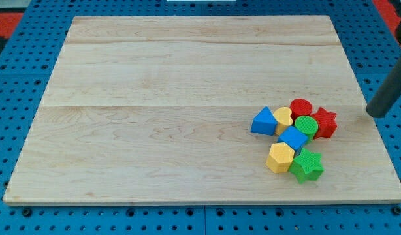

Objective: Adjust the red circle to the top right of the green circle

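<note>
Near the surface's [187,98] bottom right the blocks are huddling together, and the red circle [300,106] is sitting touching the green circle [305,125], just above and slightly left. With no fingers to open or close, my tip [375,112] is hovering well right of the cluster, so the approach is only starting; it probably needs to get left of the red circle and nudge it rightward without disturbing the red star [324,122].

Pale smooth wooden board [187,78] — matt

The worktop [187,98] is pale wood with faint lengthwise grain, set on a blue pegboard [31,39] dotted with dark holes. The blocks: a red circle [300,106], red star [324,122], green circle [305,125], green star [307,165], blue triangle [264,122], blue cube [293,138], yellow heart [283,118] and yellow hexagon [279,157]. The rod [390,88] is dark grey.
</note>
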